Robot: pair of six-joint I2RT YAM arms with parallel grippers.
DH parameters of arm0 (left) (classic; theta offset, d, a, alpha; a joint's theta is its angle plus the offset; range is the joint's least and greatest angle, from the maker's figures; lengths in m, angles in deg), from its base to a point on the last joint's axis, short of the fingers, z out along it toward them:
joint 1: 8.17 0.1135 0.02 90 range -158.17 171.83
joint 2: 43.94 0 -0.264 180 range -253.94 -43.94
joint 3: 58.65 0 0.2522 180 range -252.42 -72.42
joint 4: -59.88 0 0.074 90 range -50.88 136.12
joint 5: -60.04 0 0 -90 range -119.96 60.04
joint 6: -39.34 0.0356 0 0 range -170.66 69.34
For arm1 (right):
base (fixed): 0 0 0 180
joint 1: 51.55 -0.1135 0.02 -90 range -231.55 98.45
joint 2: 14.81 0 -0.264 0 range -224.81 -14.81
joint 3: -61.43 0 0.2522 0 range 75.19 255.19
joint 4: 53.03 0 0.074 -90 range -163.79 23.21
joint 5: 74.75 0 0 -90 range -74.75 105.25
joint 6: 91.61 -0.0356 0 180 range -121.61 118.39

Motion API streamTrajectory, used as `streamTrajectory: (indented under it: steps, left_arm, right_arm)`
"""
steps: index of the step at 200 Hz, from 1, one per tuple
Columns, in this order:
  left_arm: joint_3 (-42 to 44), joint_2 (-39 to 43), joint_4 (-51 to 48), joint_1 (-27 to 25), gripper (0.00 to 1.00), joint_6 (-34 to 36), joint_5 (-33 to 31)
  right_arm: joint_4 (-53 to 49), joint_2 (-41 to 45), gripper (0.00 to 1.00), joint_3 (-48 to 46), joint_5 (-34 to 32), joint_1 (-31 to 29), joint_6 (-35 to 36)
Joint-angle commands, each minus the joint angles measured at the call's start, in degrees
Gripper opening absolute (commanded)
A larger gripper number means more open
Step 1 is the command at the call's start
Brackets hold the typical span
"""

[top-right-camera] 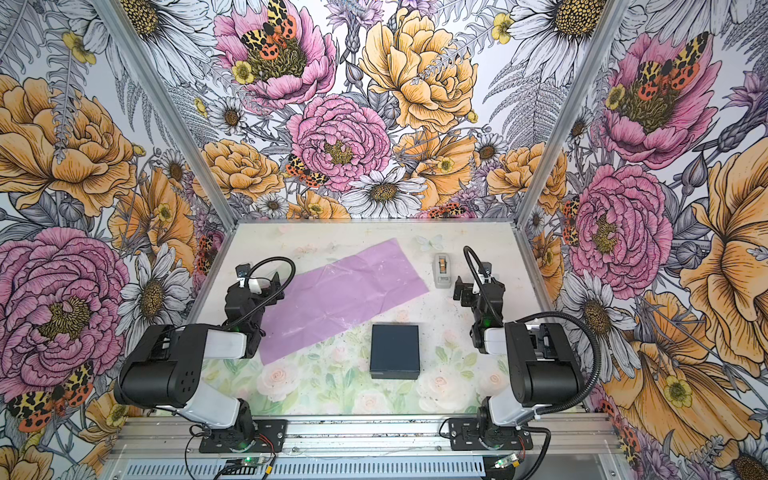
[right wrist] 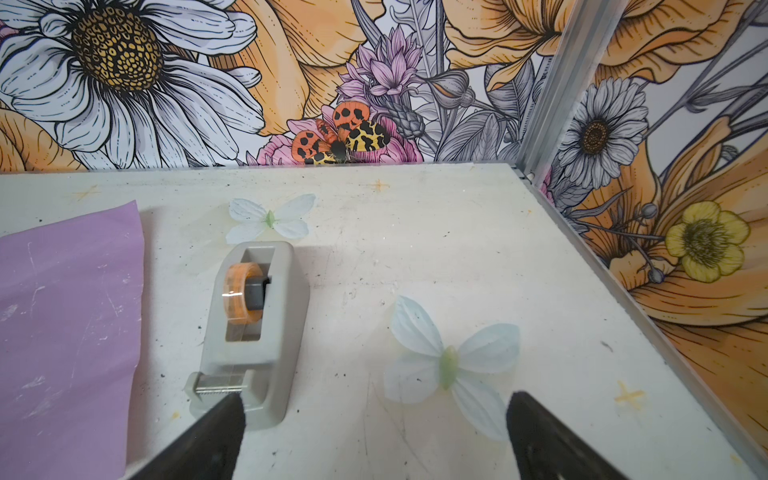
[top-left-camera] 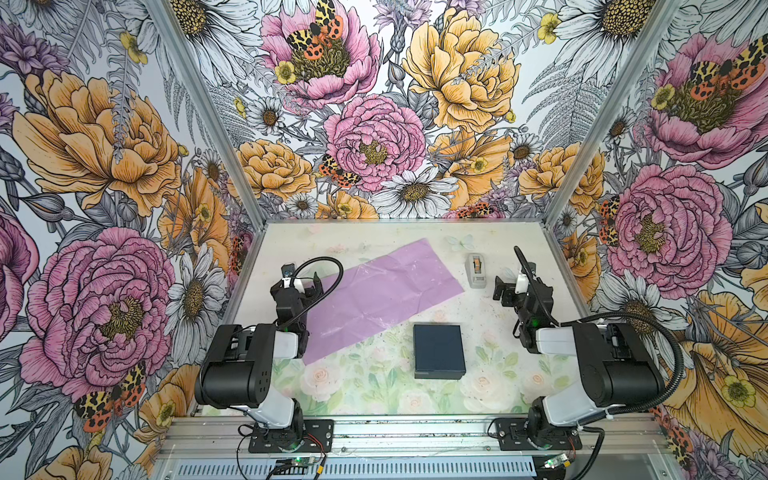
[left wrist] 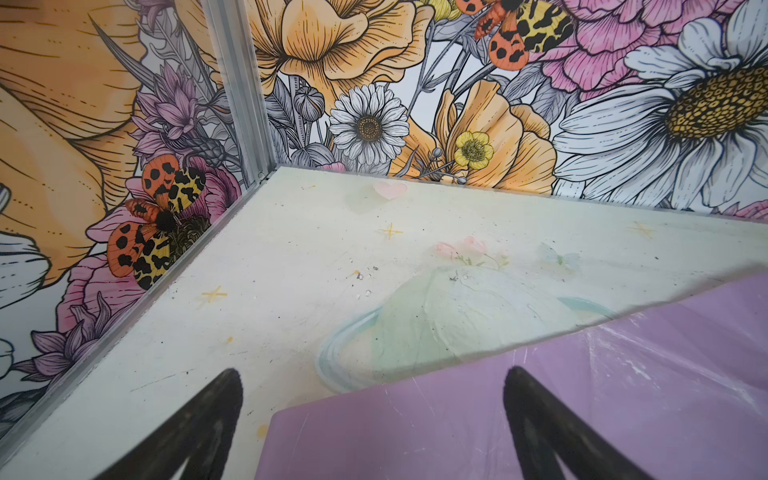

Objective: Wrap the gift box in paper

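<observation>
The table (top-left-camera: 365,386) is walled on three sides, and open floor remains along its front edge and right side. The paper (top-left-camera: 374,295) lies flat and slantwise, lilac face up, from the left arm toward the far middle. The gift box (top-left-camera: 438,351) sits front-centre, just beside the paper's near long edge; it shows only in the top views. The tape dispenser (right wrist: 253,328) stands far right; the right wrist and top views show its orange roll. The left gripper (left wrist: 374,374) is spread wide over the paper's corner, holding nothing. The right gripper (right wrist: 376,397) is equally wide and empty, just beside the dispenser's cutter end.
</observation>
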Motion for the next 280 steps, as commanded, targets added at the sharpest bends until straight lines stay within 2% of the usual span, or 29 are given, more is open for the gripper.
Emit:
streamTrajectory:
  steps: [1,22,40,61,76,84,96,115,145,159,173,195,212,248,280]
  left_arm:
    - [-0.39,0.09,0.36,0.32,0.99,0.05,0.75]
    - [-0.31,0.07,0.44,0.2,0.99,0.2,0.35]
    - [-0.51,2.0,-1.02,-1.26,0.99,0.68,-3.81]
    - [-4.15,7.54,-11.65,-2.83,0.99,1.73,-7.28]
    - [-9.57,11.2,-23.74,-4.14,0.99,1.04,-10.84]
    - [-12.76,12.99,-30.66,-4.39,0.99,-2.3,-12.39]
    - [-16.55,15.36,-39.51,-4.38,0.99,-8.53,-11.25]
    - [-21.36,17.67,-52.34,-5.04,0.99,-19.6,-10.74]
    - [-28.28,17.66,-71.67,-4.55,0.99,-29.05,-7.42]
    - [-29.81,17.18,-77.75,-3.38,0.99,-31.9,-4.62]
    - [-29.11,16.85,-79.96,-1.09,0.99,-33.71,-2.86]
    - [-26.5,16.44,-80.22,4.33,0.99,-35.8,4.16]
    - [-25.42,16.65,-80.5,6.67,0.99,-36.05,5.19]
    - [-24.68,14.6,-80.45,8.81,0.98,-35.72,7.25]
    - [-22.78,14.62,-78.08,9.56,0.94,-35.78,7.53]
  right_arm:
    - [1.53,0.15,0.99,0.29,0.09,0.16,0.2]
    - [1.63,0.26,0.99,0.19,0.06,0.15,0.21]
    - [-2.7,1.78,1.0,1.88,-0.39,0.11,0.2]
    - [-21.4,6.98,1.0,10.21,-0.21,-0.35,0.43]
    - [-36.88,8.49,1.0,19.18,-0.15,-0.8,-3.52]
    - [-42.98,8.27,0.99,23.7,0.51,-1.25,-5.64]
    - [-50.2,7.28,0.99,29.68,1.19,-2.55,-7.57]
    - [-56.88,4.52,1.0,36.78,2.37,-5.98,-9.56]
    - [-65.48,-2.89,1.0,47.98,4.43,-13.54,-9.87]
    - [-69.18,-7.21,0.99,52.93,5.5,-16.91,-9.75]
    - [-71.22,-11.61,1.0,56.69,6.86,-19.71,-8.74]
    - [-74.43,-18.17,0.99,62.3,7.44,-22.64,-7.75]
    - [-76.02,-22.53,0.98,65.91,7.44,-23.77,-8.01]
    - [-81.16,-30.7,0.98,73.32,0.57,-24.59,-8.94]
    - [-84.01,-34.39,0.98,75.43,-0.77,-24.2,-10.8]
